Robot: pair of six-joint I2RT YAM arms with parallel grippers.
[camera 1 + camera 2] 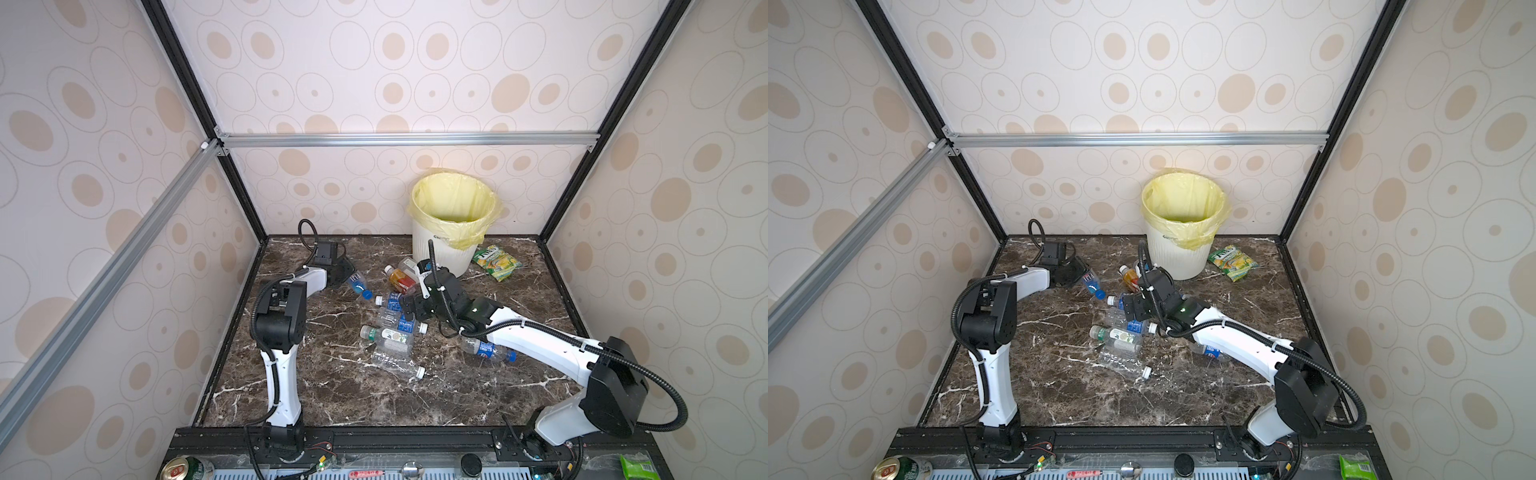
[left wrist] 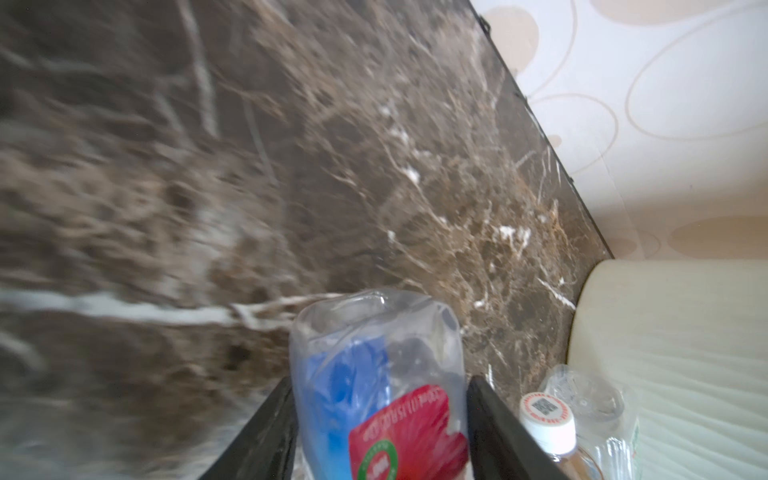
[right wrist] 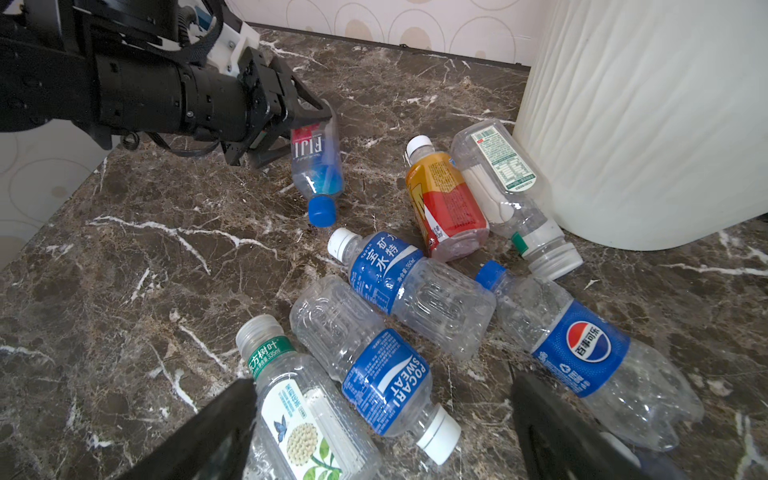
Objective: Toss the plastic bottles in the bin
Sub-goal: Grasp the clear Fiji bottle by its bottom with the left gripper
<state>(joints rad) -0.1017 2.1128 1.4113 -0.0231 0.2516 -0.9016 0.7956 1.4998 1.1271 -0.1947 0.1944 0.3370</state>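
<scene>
My left gripper (image 2: 382, 382) (image 1: 345, 272) is shut on the base end of a clear blue-tinted bottle (image 3: 318, 162) (image 1: 358, 286) with a red label; its blue cap points down at the marble. Both black fingers press its sides. My right gripper (image 3: 374, 432) (image 1: 409, 309) hangs open above a pile of lying bottles, with a green-labelled bottle (image 3: 299, 407) and a blue-labelled one (image 3: 382, 382) well below its fingers, neither gripped. An orange-red bottle (image 3: 449, 199) and a clear one (image 3: 507, 178) lie by the white ribbed bin (image 1: 428, 245) (image 3: 644, 124), which is lined with a yellow bag.
A cola bottle (image 1: 490, 351) lies under the right forearm. A green-yellow snack packet (image 1: 496, 262) lies right of the bin. A drink can (image 1: 183, 471) stands on the front rail. Walls close in the marble table (image 1: 332, 395) on three sides.
</scene>
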